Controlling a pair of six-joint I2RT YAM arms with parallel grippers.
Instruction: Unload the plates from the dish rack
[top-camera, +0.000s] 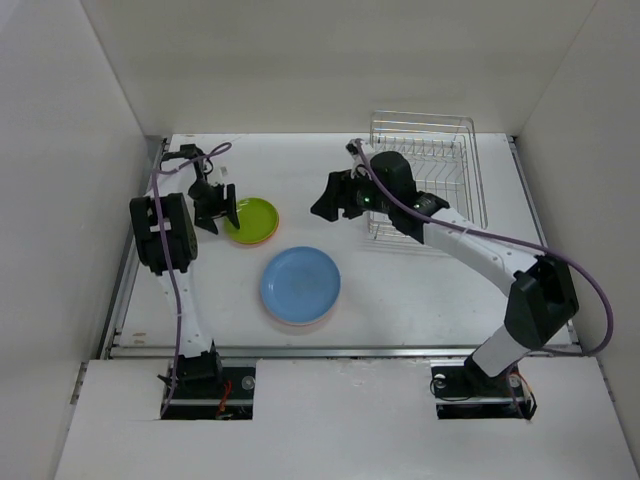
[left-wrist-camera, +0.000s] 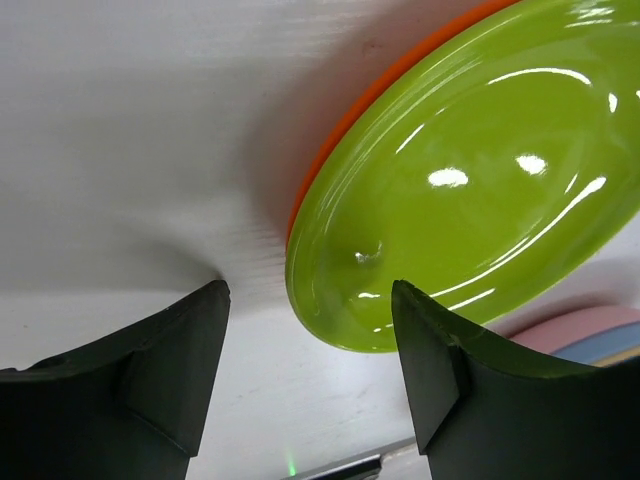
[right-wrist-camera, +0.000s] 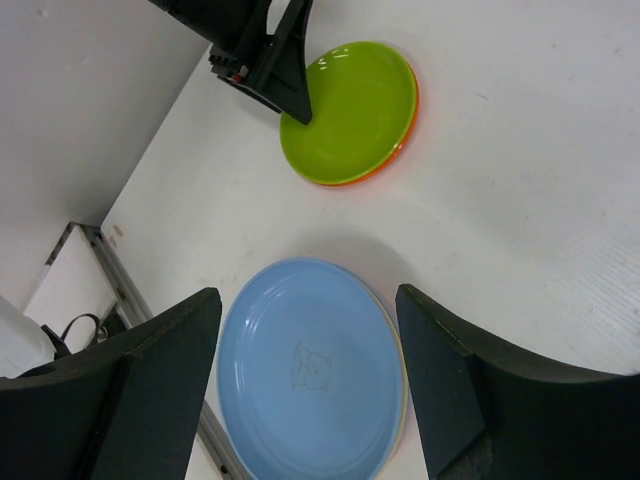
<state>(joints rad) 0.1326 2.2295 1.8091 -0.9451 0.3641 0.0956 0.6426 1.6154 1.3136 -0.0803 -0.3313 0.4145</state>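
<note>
The rack sits at two o'clock on the tabletop and shows no plate among its dividers, though the right arm hides its near corner, so unloading looks all but finished. A green plate lies on an orange plate at ten o'clock, and a blue plate tops a stack toward six. The left tool stands wide at the green plate's rim, gripping nothing, and the right tool hangs wide and empty

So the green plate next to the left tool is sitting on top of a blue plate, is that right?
No: the green plate next to the left tool is sitting on an orange plate, not blue; the left wrist view shows the rim.
</note>
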